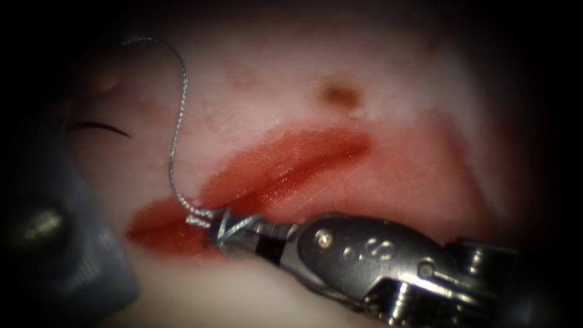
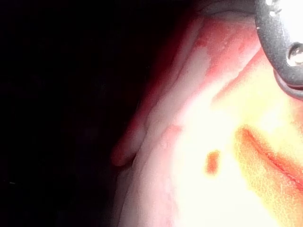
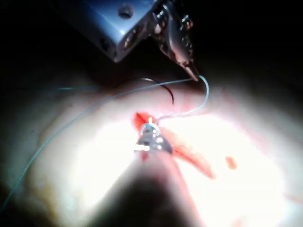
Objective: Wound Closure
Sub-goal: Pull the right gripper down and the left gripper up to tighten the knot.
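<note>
Right tool [image 1: 234,234], entering from 4 o'clock, jaws clenched on looped thread [image 1: 176,130] at the cut's [image 1: 285,173] 8 o'clock end; needle [image 1: 100,127] lying free on tissue [image 1: 395,103] toward 10 o'clock; left tool [image 3: 191,71] pinching thread.

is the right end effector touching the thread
Touching: in the endoscope view the right arm's metal end effector has the thin grey braided thread wound around its tip at the red cut.
</note>
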{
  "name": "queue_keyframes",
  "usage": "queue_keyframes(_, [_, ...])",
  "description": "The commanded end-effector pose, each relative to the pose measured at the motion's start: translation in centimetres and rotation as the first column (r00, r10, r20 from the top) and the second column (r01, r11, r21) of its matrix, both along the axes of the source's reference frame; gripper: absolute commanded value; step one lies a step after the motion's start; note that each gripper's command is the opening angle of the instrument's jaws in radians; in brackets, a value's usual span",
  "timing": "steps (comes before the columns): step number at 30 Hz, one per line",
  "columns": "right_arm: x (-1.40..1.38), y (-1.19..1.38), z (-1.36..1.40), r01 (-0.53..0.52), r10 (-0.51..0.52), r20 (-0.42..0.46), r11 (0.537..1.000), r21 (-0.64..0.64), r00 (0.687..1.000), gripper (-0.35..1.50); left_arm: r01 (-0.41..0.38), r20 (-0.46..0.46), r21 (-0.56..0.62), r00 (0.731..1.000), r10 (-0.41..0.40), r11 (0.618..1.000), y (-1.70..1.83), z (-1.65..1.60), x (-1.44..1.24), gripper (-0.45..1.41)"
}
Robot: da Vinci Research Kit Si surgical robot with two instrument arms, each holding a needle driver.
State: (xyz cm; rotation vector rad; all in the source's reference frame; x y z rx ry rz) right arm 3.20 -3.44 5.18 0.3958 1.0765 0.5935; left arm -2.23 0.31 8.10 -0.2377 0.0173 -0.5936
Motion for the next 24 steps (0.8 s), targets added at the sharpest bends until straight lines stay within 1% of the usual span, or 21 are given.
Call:
queue_keyframes(1, [0.12, 0.07, -0.04, -0.001, 0.001, -0.007, 1.0, -0.003, 1.0, -0.35, 0.002, 0.005, -0.008, 1.0, -0.002, 1.0, 0.12, -0.03, -0.04, -0.45])
queue_keyframes(11, [0.13, 0.08, -0.06, 0.002, -0.002, -0.008, 1.0, 0.0, 1.0, -0.35, -0.024, 0.003, 0.002, 1.0, 0.024, 1.0, 0.03, 0.06, -0.04, -0.45])
queue_keyframes(15, [0.14, 0.07, -0.06, 0.008, -0.008, -0.011, 1.0, 0.001, 1.0, -0.35, -0.011, 0.016, 0.004, 1.0, 0.01, 1.0, 0.05, 0.04, -0.05, -0.45])
queue_keyframes(24, [0.15, 0.07, -0.05, 0.005, -0.005, -0.012, 1.0, 0.011, 1.0, -0.35, -0.012, 0.022, 0.013, 1.0, 0.012, 1.0, 0.05, 0.04, -0.04, -0.45])
